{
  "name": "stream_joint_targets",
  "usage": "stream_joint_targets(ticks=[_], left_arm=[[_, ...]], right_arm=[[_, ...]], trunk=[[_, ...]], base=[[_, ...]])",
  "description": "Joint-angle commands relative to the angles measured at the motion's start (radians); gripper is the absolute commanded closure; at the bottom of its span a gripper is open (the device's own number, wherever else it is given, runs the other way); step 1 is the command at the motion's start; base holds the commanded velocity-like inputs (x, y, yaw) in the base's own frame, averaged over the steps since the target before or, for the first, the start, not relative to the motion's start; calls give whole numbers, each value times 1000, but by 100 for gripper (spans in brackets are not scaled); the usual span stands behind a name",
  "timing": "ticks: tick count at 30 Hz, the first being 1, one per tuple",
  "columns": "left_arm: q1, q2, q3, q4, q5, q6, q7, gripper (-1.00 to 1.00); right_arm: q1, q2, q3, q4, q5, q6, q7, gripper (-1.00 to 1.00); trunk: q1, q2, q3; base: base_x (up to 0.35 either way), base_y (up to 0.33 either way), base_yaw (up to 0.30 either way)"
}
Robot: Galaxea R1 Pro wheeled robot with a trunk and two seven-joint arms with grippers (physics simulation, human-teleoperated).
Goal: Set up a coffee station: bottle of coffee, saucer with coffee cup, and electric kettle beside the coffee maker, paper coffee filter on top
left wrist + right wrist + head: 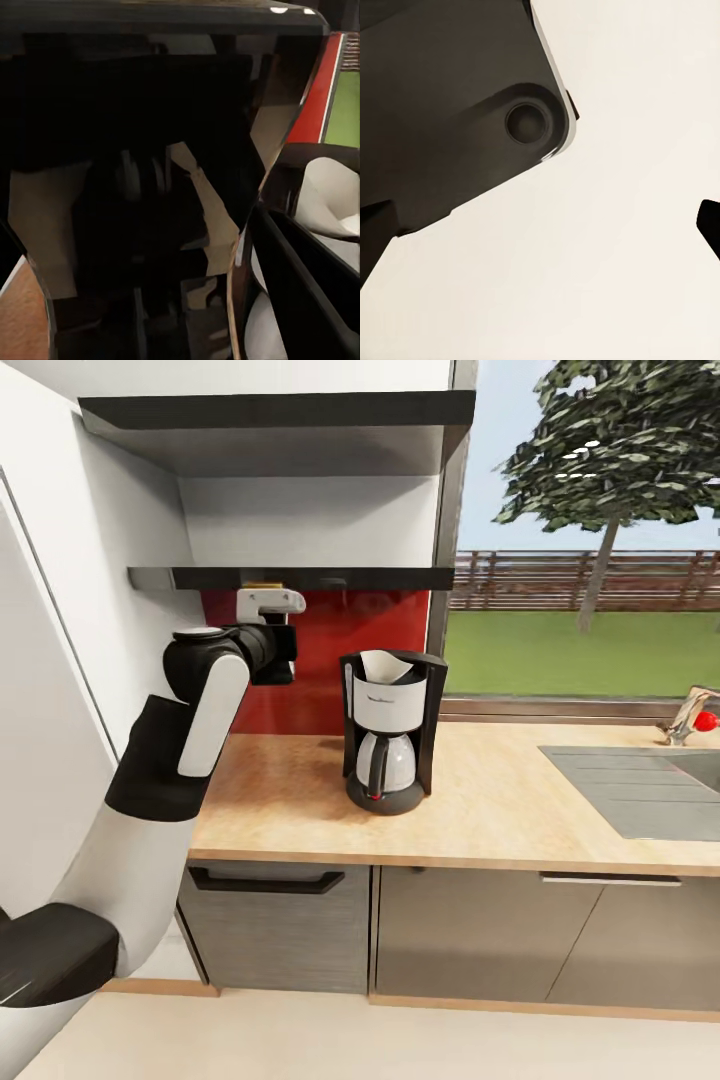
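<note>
Left arm [215, 705]: we see it raised over the worktop's left end, wrist up under the lower shelf [300, 577], against the red backsplash [330, 650].
Left gripper [270, 602]: white housing right below the shelf's front edge; we cannot tell if the jaws are spread or clamped. The left wrist view is mostly a dark glossy mass, too close to read.
Bottle of coffee [262, 585]: we cannot make it out; we cannot tell whether the thin gold-yellow sliver along the top of the gripper's white housing is its cap, nor whether it stands upright.
Right gripper: the right wrist view gives pale floor, a dark base panel and the two black fingertips far apart, so its jaws are open.
Coffee maker [392, 730]: on the worktop [500, 800] mid-depth, left of the sink [640, 785], carafe handle facing the front edge; long axis vertical.
Paper coffee filter [385, 668]: white cone seated in the maker's open top, mouth up, point down.
Risk 1: little clearance under the shelf; a blind grasp could tip the bottle off the shelf edge.
Risk 2: the descent path passes close to the maker's left side; an elbow swing could knock it or dislodge the filter.
Risk 3: the bottle must land close beside the maker, near the worktop's back-left corner, so a tilted release could topple it.
</note>
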Motion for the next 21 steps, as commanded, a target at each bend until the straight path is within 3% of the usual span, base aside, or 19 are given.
stream_joint_targets(ticks=[1,14,18,20,21], left_arm=[[1,0,-1,-1,9,2,9,100],[8,0,-1,0,8,1,9,100],[15,0,-1,-1,8,1,9,100],[16,0,-1,-1,8,1,9,100],[17,0,-1,-1,8,1,9,100]], right_arm=[[-1,0,3,3,-3,-5,-1,-100],[-2,-1,3,1,-3,-5,-1,-100],[-4,-3,1,-55,-8,-5,-1,-100],[-7,-5,-2,-84,-42,-4,0,-100],[-10,-7,-11,-97,-98,-4,0,-100]], trunk=[[0,-1,-1],[42,-78,-36],[58,-106,-48],[65,-120,-55],[69,-127,-58]], base=[[0,0,0],[0,0,0],[0,0,0],[0,0,0],[0,0,0]])
